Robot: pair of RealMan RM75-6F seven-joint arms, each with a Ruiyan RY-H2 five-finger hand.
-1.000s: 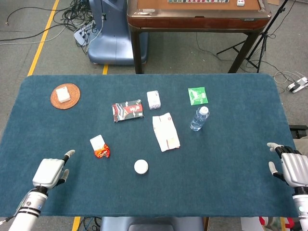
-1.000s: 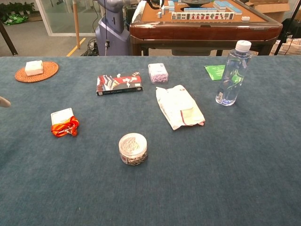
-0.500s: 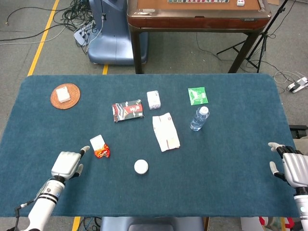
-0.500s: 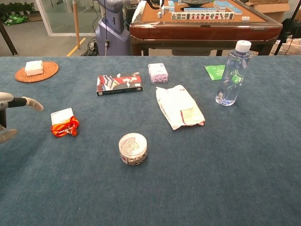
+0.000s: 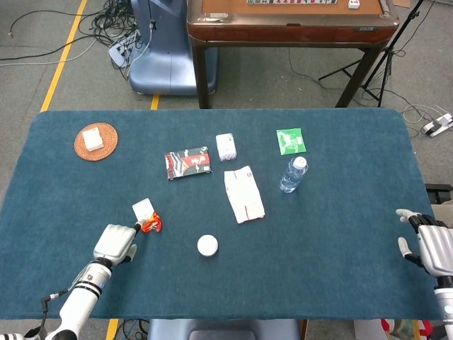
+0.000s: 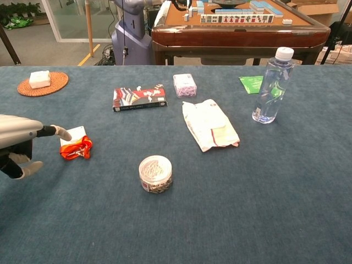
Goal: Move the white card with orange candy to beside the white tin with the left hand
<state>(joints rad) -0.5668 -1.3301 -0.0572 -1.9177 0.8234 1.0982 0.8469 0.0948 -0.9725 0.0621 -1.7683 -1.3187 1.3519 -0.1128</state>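
Note:
The white card with orange candy [image 5: 146, 214] [image 6: 76, 143] lies flat on the blue table, left of centre. The round white tin [image 5: 207, 246] [image 6: 155, 173] stands to its right, nearer the front edge. My left hand [image 5: 117, 242] [image 6: 19, 144] hovers just left of and in front of the card, fingers apart, one fingertip [image 6: 63, 133] reaching to the card's near corner; it holds nothing. At the table's front right corner my right hand [image 5: 433, 248] stays open and empty, seen only in the head view.
A white wrapped packet [image 5: 243, 193] [image 6: 209, 124], a water bottle [image 5: 292, 174] [image 6: 271, 86], a red and black booklet [image 5: 187, 162], a small clear box [image 5: 226, 146], a green sachet [image 5: 290, 141] and a wicker coaster [image 5: 96, 141] with a white block lie further back.
My left hand has moved right and forward across the table, from the front left area up to the card's left side. The right hand and all objects have stayed put.

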